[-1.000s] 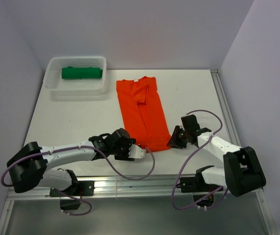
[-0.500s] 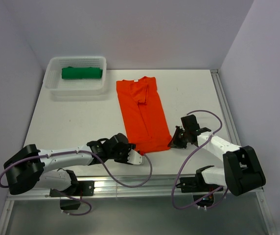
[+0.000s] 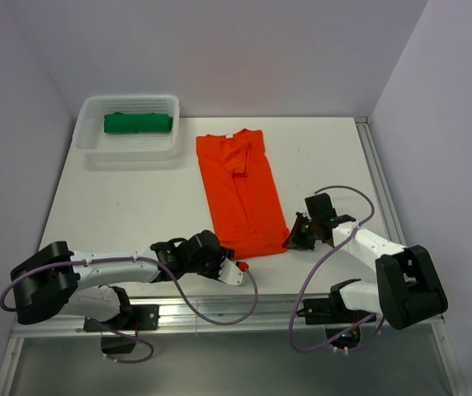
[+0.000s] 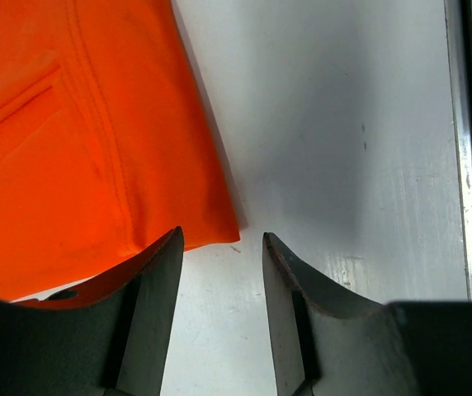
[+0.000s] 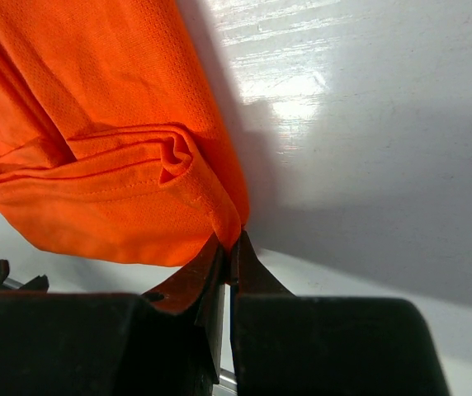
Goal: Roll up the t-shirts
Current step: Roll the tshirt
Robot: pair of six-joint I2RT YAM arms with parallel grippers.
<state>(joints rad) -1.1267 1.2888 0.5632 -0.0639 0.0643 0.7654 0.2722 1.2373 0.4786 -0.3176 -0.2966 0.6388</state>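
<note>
1. Locating the work: the orange t-shirt [image 3: 243, 191] lies flat at the middle of the table [image 3: 120, 206], folded lengthwise into a narrow strip. Its collar is at the far end and its hem at the near end. The green t-shirt [image 3: 138, 123] sits as a finished roll inside the white basket [image 3: 96, 153] at the far left corner.
2. Right gripper [image 5: 231, 241]: the jaws are clenched on the near right corner of the hem. The right wrist view shows several layers bunched and pinched at the fingertips.
3. Left gripper [image 4: 222, 241]: the jaws stand apart at the near left corner of the hem and grip nothing. The corner lies just ahead of the gap, and one finger overlaps the cloth edge (over or under it cannot be told).
4. Handling properties, as judged: the fabric is light, soft and limp, with no stiffness of its own. The stacked layers are likely to slide over one another, and a pinch on the top layer alone would probably peel the fold open.
5. Recommended hold: grasp both near hem corners, close to the edge and through all layers, so the hem turns over evenly toward the collar.
6. Caution: with only one corner secured, the roll is likely to start skewed. Seat the left corner fully between the jaws first.
</note>
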